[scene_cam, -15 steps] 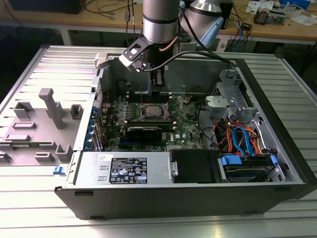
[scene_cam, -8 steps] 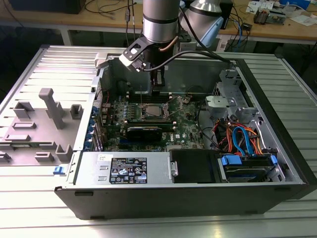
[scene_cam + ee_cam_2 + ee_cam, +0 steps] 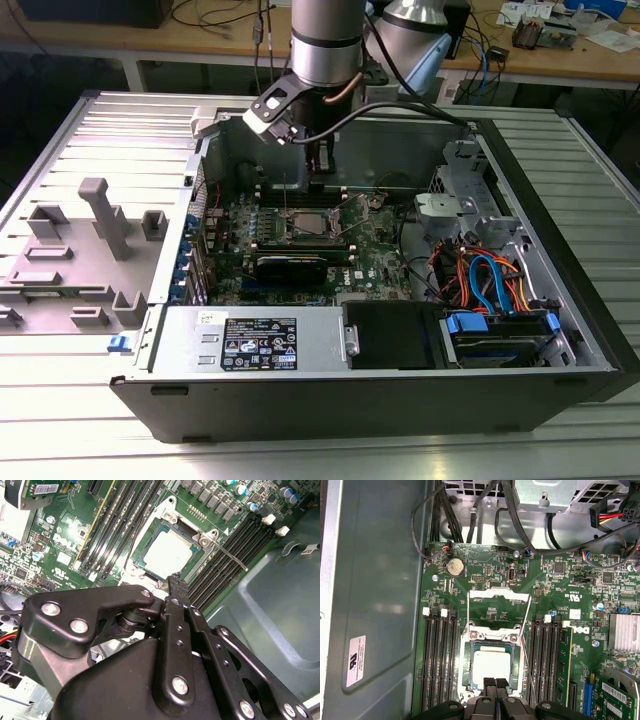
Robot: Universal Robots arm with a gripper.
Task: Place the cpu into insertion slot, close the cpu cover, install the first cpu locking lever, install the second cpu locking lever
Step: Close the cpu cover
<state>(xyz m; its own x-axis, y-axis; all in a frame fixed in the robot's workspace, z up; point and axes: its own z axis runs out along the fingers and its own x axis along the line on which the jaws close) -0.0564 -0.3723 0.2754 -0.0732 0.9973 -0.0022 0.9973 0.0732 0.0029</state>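
The cpu lies flat in the insertion slot of the green motherboard, its silver top facing up. The cpu cover is swung open, away from the socket, and the board shows through its window. A thin wire locking lever sticks out loose beside the socket. My gripper hovers just above the socket's edge, shut, with nothing between its fingers. In the exterior view the cpu sits below the arm.
Long black memory slots flank the socket on both sides. A black expansion card lies beside it toward the power supply. Cables and a drive cage fill the exterior view's right. The case's grey wall stands close.
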